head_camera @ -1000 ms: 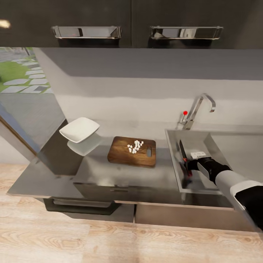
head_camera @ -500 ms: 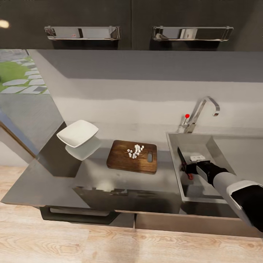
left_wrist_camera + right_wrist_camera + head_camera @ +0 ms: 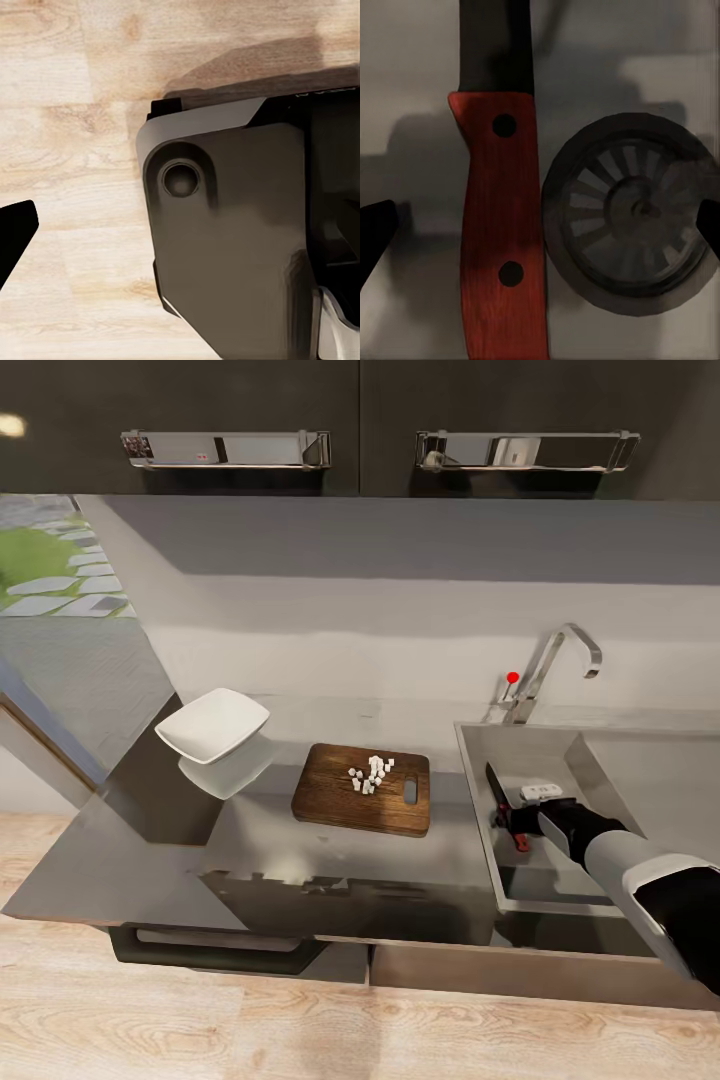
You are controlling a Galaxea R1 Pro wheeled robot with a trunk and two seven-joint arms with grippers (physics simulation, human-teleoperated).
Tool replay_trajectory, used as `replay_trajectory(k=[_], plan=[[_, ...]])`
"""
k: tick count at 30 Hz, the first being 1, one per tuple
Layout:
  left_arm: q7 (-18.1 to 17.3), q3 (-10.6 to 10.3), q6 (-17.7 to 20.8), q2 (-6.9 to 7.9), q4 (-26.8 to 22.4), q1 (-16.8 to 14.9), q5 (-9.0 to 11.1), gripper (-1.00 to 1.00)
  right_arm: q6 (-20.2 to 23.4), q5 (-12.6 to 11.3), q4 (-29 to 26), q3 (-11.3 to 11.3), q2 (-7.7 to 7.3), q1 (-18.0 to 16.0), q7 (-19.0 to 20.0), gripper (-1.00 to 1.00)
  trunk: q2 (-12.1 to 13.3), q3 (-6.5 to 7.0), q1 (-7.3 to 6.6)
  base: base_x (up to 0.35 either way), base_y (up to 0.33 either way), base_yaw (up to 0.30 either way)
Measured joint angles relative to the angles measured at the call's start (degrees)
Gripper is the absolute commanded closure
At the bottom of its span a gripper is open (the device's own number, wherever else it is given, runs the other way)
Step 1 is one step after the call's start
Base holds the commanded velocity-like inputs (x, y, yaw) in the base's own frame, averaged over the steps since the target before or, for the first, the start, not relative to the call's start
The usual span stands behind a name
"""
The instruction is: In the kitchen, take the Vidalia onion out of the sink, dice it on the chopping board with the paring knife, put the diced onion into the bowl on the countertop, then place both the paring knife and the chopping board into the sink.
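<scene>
My right claw [image 3: 522,817] hangs in the sink [image 3: 590,745], fingers spread wide, fingertips on either side of the red handle of the paring knife [image 3: 499,217] lying on the basin floor just beside the round drain [image 3: 631,210]. On the desk [image 3: 330,855] left of the sink sits the chopping board [image 3: 362,790] bearing the diced onion [image 3: 369,771]; further left stands the white bowl [image 3: 213,725]. I cannot tell my left claw's state.

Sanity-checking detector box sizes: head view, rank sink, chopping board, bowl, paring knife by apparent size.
1. sink, clearly largest.
2. chopping board.
3. bowl, close to the board and farther from the camera, so this order is unsure.
4. paring knife, smallest, lying in the sink.
</scene>
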Motion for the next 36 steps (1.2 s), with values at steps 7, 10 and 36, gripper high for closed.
replay_trajectory(k=[7, 10, 36], plan=[[0.0, 0.0, 0.0, -0.18, 0.0, 0.0, -0.1, -1.0, 4.6, -1.7, -4.8, -0.1, -0.41, 0.0, 0.0, -1.0, 0.0, 0.0, 0.0, 0.0, 0.0, 0.0], [-0.1, 0.0, 0.0, -0.23, 0.0, 0.0, -0.1, -1.0, 9.0, -2.4, -9.2, 0.1, -2.01, 0.0, -0.1, -1.0, 0.0, 0.0, 0.0, 0.0, 0.0, 0.0], [-0.1, 0.0, 0.0, -0.61, 0.0, 0.0, -0.1, -1.0, 22.6, -3.1, -24.9, -10.0, -6.99, 0.0, -0.4, -1.0, 0.0, 0.26, 0.0, 0.0, 0.001, -0.052]])
